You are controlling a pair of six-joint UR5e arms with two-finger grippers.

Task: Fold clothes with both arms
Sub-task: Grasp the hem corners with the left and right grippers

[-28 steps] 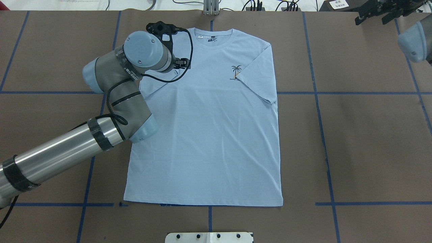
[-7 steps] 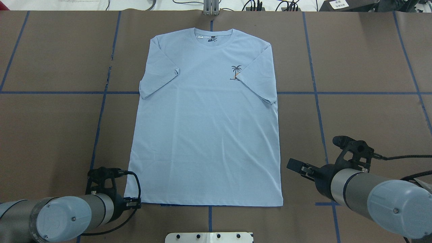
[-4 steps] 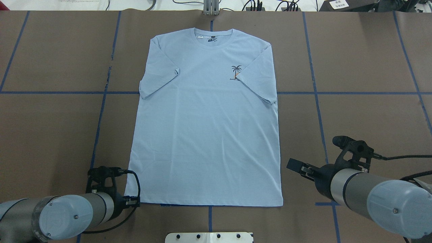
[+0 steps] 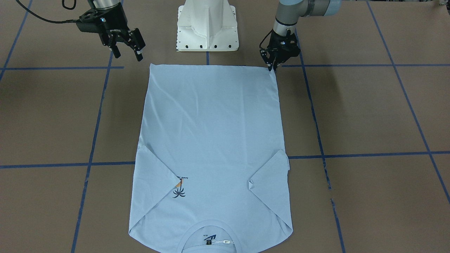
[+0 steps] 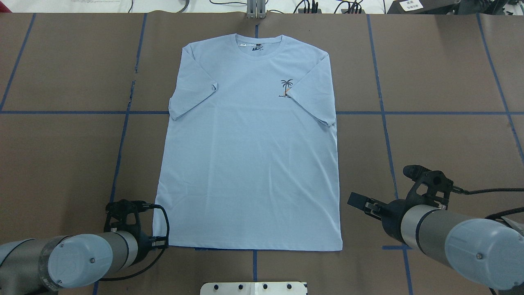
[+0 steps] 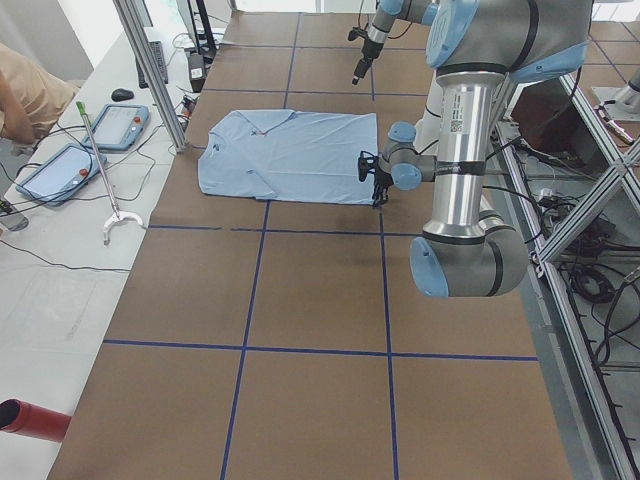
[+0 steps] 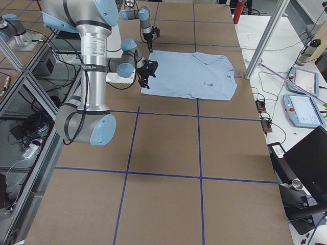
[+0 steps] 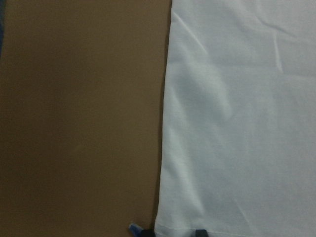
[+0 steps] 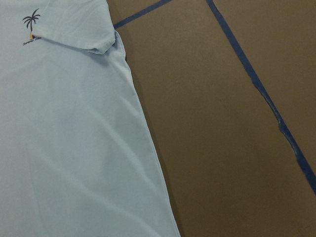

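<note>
Left tool (image 4: 271,67) at T-shirt (image 4: 211,116) corner.

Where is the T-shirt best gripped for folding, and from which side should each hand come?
Grip the two hem corners of the T-shirt, nearest the robot: it lies flat with sleeves folded in, so the hem is a straight free edge. The left hand sits at its corner; the open right hand should probably descend on the other corner from outside.
</note>
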